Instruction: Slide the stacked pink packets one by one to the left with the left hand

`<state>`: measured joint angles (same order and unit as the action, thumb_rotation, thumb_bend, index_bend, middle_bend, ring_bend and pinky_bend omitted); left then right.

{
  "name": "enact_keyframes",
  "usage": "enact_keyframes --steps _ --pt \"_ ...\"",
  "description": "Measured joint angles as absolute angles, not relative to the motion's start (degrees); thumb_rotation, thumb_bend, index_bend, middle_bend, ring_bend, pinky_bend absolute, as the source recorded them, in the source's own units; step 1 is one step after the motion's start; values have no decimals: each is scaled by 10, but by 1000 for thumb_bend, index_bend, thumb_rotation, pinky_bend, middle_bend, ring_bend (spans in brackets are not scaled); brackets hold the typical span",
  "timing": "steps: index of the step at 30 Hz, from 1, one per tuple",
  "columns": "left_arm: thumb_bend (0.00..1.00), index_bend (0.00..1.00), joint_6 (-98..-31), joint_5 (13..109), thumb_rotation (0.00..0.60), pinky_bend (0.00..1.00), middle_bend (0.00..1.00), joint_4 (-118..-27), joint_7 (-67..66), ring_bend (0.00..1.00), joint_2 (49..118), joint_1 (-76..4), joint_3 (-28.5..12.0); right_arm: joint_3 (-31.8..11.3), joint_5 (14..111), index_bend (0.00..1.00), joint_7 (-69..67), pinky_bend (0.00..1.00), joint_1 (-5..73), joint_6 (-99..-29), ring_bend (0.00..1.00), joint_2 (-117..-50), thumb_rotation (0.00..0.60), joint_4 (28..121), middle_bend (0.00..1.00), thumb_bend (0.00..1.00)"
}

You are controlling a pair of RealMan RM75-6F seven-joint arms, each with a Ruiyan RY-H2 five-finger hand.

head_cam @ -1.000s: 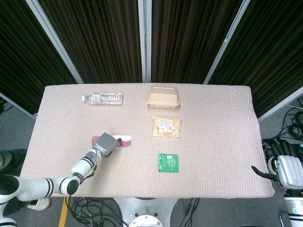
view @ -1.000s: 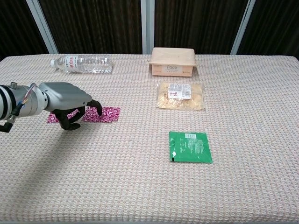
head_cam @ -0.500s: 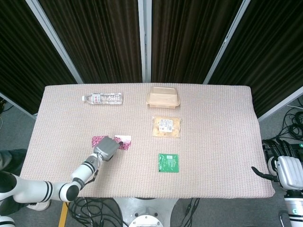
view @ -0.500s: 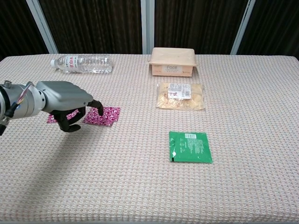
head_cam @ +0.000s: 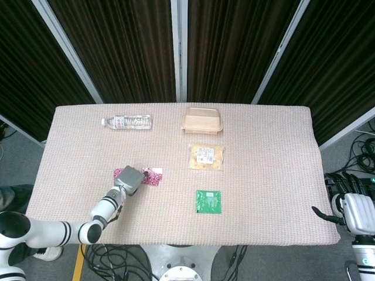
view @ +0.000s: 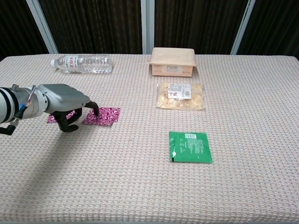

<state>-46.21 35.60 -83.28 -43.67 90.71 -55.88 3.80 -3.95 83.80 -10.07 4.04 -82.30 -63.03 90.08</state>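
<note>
Plainly, "Face" on tan box [view: 171,62], left robot hand [view: 65,101] over pink packets [view: 103,115]

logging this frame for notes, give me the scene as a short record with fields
left hand: fingers curled down over the pink packets, fingertips on them
right hand: off the table's right edge, holding nothing
bottle: lying on its side, far left
takeout box: closed, far centre
snack bag: in front of the box
green packet: flat, nearest the chest camera

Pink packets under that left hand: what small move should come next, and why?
Probably a short drag leftward. The left hand arches over the pink packets, fingers down at the top one, which still overlaps the stack rather than lying apart to the left.
</note>
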Motion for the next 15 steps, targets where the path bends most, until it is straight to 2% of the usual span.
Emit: enact_keyframes --steps 15 --pt "467 271 -499 313 600 931 793 -918 -481 786 884 -577 62 -39 839 157 -101 7 39 -825 64 -629 467 902 158 55"
